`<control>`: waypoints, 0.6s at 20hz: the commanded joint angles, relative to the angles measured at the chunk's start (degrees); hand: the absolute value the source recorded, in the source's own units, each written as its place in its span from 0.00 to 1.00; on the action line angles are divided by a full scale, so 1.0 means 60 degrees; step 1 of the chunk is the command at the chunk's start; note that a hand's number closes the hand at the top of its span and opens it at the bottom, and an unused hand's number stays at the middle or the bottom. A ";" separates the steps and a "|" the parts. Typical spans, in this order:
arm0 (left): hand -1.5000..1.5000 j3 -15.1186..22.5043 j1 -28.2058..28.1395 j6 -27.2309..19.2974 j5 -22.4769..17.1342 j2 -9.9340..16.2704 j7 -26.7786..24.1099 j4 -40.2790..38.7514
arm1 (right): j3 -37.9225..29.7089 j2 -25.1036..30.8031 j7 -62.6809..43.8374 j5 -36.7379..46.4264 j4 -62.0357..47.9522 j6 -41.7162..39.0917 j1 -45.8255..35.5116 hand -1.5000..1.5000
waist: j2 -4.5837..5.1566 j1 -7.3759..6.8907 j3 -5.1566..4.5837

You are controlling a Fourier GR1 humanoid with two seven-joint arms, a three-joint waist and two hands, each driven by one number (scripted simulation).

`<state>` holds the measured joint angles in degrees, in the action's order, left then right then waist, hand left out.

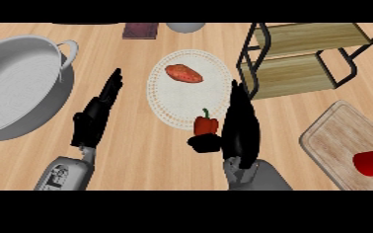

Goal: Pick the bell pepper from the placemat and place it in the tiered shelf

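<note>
Bell pepper (pixel 206 125) upright on placemat (pixel 191 90) near edge, between right hand (pixel 240 123) straight fingers and thumb, unclasped; left hand (pixel 96 116) left of placemat, fingers straight

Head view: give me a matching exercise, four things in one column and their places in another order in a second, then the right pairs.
Things:
1. bell pepper
2. sweet potato
3. tiered shelf
4. pot

Places:
A. far right of the counter, beyond the cutting board
B. near edge of the placemat, beside the right hand
C. left edge of the view, beyond the left hand
D. far part of the placemat

Pairs: 1-B, 2-D, 3-A, 4-C
</note>
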<state>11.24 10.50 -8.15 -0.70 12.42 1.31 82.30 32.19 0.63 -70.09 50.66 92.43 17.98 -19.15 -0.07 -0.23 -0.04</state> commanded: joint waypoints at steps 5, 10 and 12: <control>0.50 -0.0023 0.0383 -0.0094 0.0266 -0.0301 0.0112 -0.0323 | 0.0046 -0.0100 -0.2276 -0.0254 -0.0286 -0.0251 -0.0668 0.00 | 0.0009 0.0028 -0.0001; 0.50 -0.0278 0.0214 0.0308 -0.0025 -0.0122 0.0083 -0.0127 | -0.0060 -0.0100 -0.1760 -0.0379 -0.1106 0.0256 -0.0562 0.00 | 0.0010 -0.0003 0.0002; 0.50 -0.0099 0.0246 -0.0077 0.0298 -0.0369 0.0204 -0.0064 | 0.0707 -0.0100 -0.1791 -0.0167 -0.1562 0.1149 -0.0136 0.00 | 0.0008 -0.0030 0.0004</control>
<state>10.58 11.38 -7.55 0.25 11.35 2.00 82.12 32.70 0.61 -68.88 48.76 84.86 19.04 -20.82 -0.01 -0.45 -0.03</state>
